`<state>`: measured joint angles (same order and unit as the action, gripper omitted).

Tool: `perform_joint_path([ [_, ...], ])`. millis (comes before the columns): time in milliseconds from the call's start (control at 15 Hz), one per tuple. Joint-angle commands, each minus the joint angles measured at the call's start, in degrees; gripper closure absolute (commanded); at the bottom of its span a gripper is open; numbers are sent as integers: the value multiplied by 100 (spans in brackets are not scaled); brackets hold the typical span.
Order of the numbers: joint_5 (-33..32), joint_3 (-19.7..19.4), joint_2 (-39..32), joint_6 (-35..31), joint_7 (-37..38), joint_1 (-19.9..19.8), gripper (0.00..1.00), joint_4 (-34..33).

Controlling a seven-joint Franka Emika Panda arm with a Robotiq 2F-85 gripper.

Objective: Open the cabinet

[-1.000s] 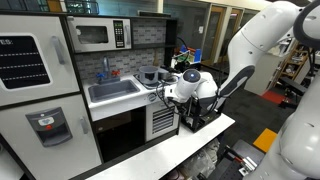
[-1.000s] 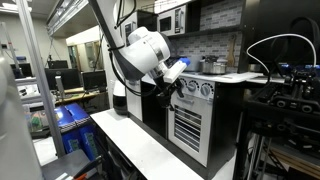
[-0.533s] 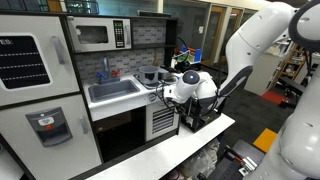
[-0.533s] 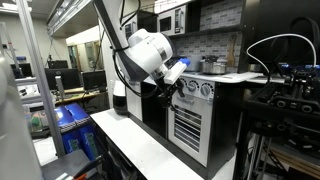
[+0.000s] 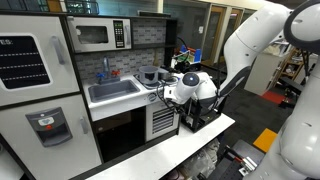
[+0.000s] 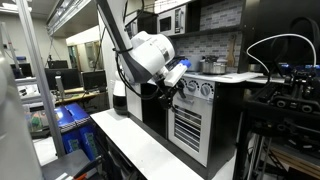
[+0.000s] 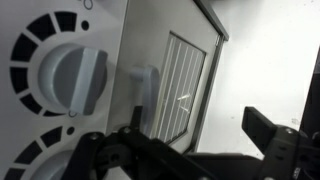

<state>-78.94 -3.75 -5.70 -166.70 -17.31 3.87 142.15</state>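
Cabinet: the cabinet (image 5: pixel 163 120) is the small striped white door at the bottom of the toy kitchen's stove column, right of the sink (image 5: pixel 112 90) and its dark lower compartment. It also shows in an exterior view (image 6: pixel 188 130) as the grey-striped panel under the row of knobs. It looks closed, flush with its frame.

Handle: in the wrist view a small white handle (image 7: pixel 141 82) stands out from the panel, with the striped window (image 7: pixel 183 88) just past it and a large round knob (image 7: pixel 72 80) on its other side. I judge this handle to be what I must catch.

My fingers: my fingers (image 7: pixel 196 150) are spread wide, one dark tip (image 7: pixel 272 138) on one side of the wrist view, the other near the opposite lower edge, and nothing between them. They hold nothing.

Where I stand: in an exterior view my fingers (image 5: pixel 160 92) sit below the knobs, in front of the door's upper part, close to the front of the stove column but, as far as I can tell, not touching it.

Relation that matters: the handle lies ahead of my open fingers and off toward one tip, not centred in the gap. Its long axis appears to run along the door's top edge.

Next, as I judge: shift to centre the handle, advance, then close.
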Motion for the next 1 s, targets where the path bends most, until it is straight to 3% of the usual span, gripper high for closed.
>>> perform_joint_path([
  [0, -347, -71, -237, -198, 278, -44, 0, -203],
  [600, -910, -101, -351, -275, 788, -51, 0, -345],
  [933, -1508, -83, -355, -253, 1520, -29, 0, -374],
])
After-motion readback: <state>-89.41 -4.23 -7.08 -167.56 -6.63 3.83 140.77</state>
